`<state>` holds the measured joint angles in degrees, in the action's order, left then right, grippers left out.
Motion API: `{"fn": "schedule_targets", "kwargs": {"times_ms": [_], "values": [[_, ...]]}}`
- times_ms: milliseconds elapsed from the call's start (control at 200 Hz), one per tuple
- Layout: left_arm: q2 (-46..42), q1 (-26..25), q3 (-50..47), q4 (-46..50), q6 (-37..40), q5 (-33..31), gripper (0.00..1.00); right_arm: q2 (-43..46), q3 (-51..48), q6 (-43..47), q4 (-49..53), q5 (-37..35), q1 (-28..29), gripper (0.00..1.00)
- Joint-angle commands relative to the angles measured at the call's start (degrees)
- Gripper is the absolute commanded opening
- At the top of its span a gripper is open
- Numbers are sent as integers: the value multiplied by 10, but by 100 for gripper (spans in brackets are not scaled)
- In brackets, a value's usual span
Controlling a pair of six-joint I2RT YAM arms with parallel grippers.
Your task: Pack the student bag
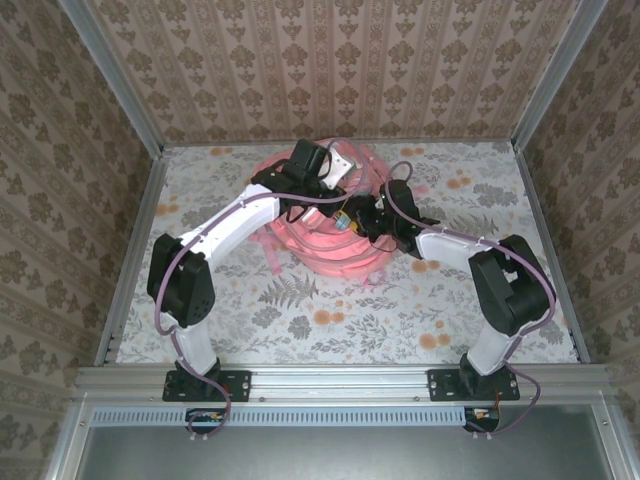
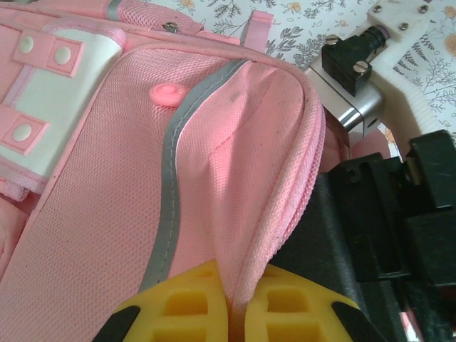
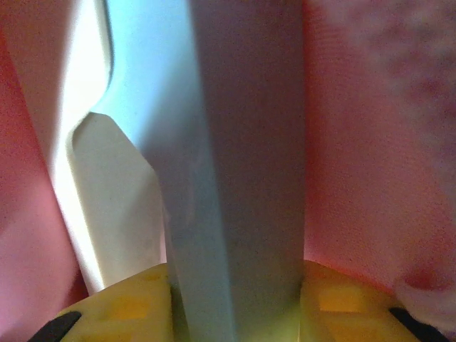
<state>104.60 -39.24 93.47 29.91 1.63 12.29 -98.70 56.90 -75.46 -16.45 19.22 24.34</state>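
Your student bag (image 1: 335, 258) lay toward the table's (image 1: 400, 310) far edge, about midway between its left and right edges, with both arms reaching in over it. It was a soft bag of pink mesh-weave fabric, slumped rather than upright, its straps trailing toward the near left.

From the left wrist you could see a grey reflective stripe (image 2: 167, 192) curving down the front panel, a round pink snap button (image 2: 169, 93) just beside that stripe, and a white patch (image 2: 78, 78) at the upper left crossed by pink tabs (image 2: 50, 51) set with pale round studs. A ribbed zip edge (image 2: 308, 178) ran down the right side of the panel.

Your left gripper (image 2: 235, 306) had its yellow pads pressed together on a fold of the bag's fabric beside that zip edge.

Your right gripper (image 3: 235, 306) was clamped on a pale flat slab (image 3: 235, 142), grey-blue and smooth, standing between its yellow pads with pink fabric close on both sides. What the slab was, you could not tell; it was blurred.
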Motion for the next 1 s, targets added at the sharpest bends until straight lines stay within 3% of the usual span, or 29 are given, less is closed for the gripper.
{"fn": "schedule_targets", "kwargs": {"times_ms": [0, 100, 210, 370, 480, 780, 995], "values": [[-33, -17, 41, -13, -6, 38, 0, -22, 52, -20, -8, -112, -9, 31], [-28, -16, 43, -13, -9, 31, 0, -41, 68, -23, -12, -107, -5, 35], [-23, -15, 41, -15, -13, 29, 0, -41, 61, -22, -24, -90, -6, 45], [-19, -9, 35, -17, -21, 27, 0, 3, 23, -16, 2, -71, -10, 62], [-19, -4, 33, -20, -25, 30, 0, 34, 3, -9, 29, -60, -15, 66], [-17, -1, 33, -26, -28, 38, 0, 59, -13, 4, 64, -41, -17, 63], [-9, 0, 31, -22, -27, 44, 0, 66, -26, 11, 39, -22, -17, 44]]}}
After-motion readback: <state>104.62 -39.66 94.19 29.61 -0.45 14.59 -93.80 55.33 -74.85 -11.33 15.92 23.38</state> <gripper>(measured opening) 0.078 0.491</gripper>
